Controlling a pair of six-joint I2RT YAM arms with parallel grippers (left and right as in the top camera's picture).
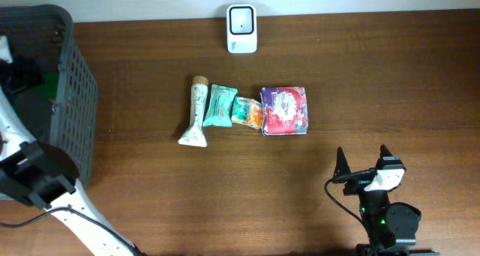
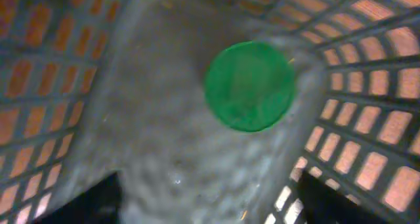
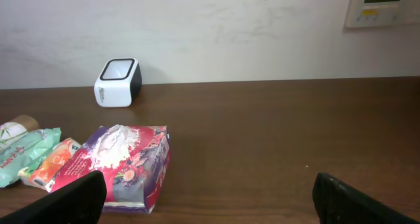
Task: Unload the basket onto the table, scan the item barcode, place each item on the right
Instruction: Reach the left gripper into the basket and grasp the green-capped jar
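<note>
A white barcode scanner [image 1: 241, 28] stands at the table's far edge, and the right wrist view shows the same scanner [image 3: 118, 82] by the wall. Four items lie in a row: a cream tube [image 1: 196, 112], a teal packet [image 1: 220, 106], an orange packet [image 1: 247, 111] and a purple-red packet [image 1: 285, 110]. My left gripper [image 2: 210, 205] is inside the dark basket [image 1: 71, 98], open, above a round green item [image 2: 249, 86] on the basket floor. My right gripper [image 1: 362, 155] rests open near the front right, holding nothing, with the purple-red packet [image 3: 121, 161] ahead to its left.
The basket's lattice walls [image 2: 367, 86] close in on both sides of my left gripper. My left arm [image 1: 34, 173] reaches over the basket's near side. A wall panel [image 3: 384, 6] hangs at upper right in the right wrist view.
</note>
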